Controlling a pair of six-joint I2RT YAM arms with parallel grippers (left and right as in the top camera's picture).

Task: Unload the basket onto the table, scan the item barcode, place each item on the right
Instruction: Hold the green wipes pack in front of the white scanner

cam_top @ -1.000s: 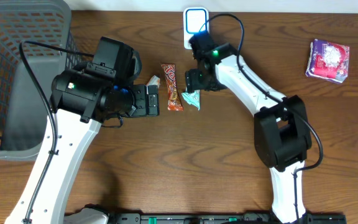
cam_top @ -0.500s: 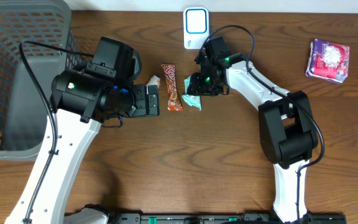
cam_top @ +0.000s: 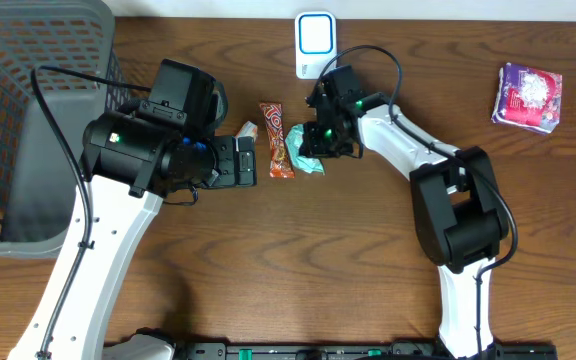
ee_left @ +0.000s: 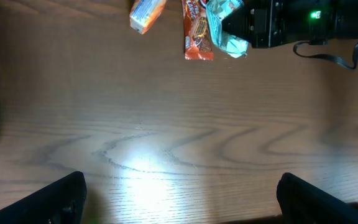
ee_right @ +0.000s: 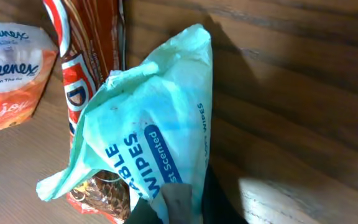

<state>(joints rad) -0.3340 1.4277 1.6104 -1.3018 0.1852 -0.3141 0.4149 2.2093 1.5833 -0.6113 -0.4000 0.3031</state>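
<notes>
A teal wipes packet (ee_right: 148, 130) lies on the wood table, overlapping a red-orange candy bar (ee_right: 89, 56). My right gripper (ee_right: 182, 208) is shut on the packet's near edge, and one fingertip pad presses on the wrapper. From overhead the right gripper (cam_top: 318, 138) sits just right of the packet (cam_top: 304, 160), below the white scanner (cam_top: 315, 40). My left gripper (cam_top: 244, 162) is open left of the candy bar (cam_top: 277, 140). Its dark fingers (ee_left: 61, 199) stand wide apart over bare wood, and the left gripper (ee_left: 182, 205) holds nothing.
A small orange-and-white Kleenex pack (cam_top: 247, 129) lies by the left gripper. A purple packet (cam_top: 528, 96) rests at the far right. A grey mesh basket (cam_top: 28, 60) fills the left end of the table.
My right gripper has closed from open onto the teal wipes packet and shifted slightly left. The packet now bunches against the candy bar. The left arm has stayed still.
</notes>
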